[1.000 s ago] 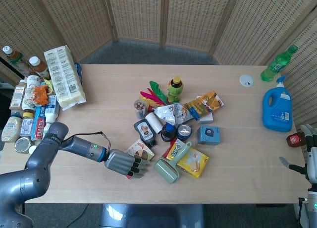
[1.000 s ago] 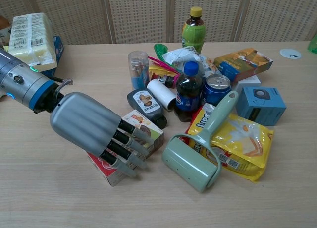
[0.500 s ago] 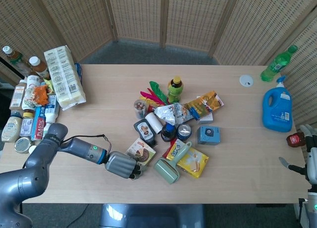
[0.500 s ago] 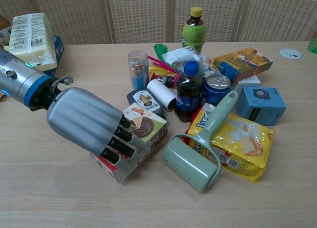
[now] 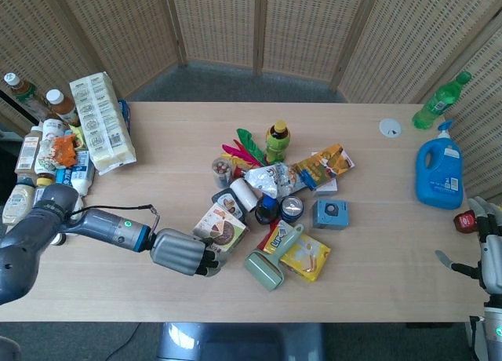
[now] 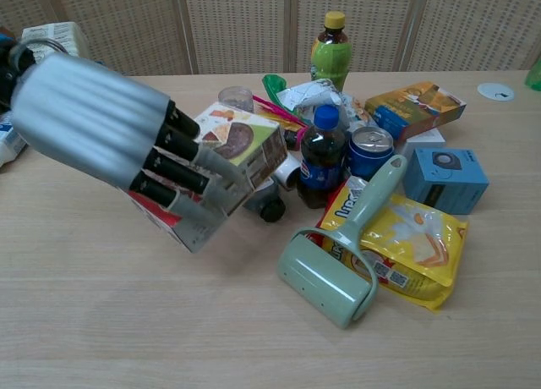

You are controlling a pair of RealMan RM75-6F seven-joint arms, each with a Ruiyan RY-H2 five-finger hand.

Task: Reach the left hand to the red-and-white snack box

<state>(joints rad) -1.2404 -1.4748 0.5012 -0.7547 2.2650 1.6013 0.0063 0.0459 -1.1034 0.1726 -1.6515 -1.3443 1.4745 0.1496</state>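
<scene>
Head view: cluttered wooden table (image 5: pixel 376 259) before wicker screens (image 5: pixel 259 27).

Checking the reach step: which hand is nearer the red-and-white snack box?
Left. The left hand grips the snack box; the right hand sits far off at the table's right edge.

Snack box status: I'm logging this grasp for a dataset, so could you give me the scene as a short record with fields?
target: red-and-white snack box
left hand: left hand grips the box, fingers wrapped across its face
box pose: tilted, raised off the table in the chest view
nearest neighbours: green lint roller, cola bottle, yellow snack bag
right hand: right hand at the table's right edge, holding nothing, fingers apart
task state: reach done, box in hand
</scene>
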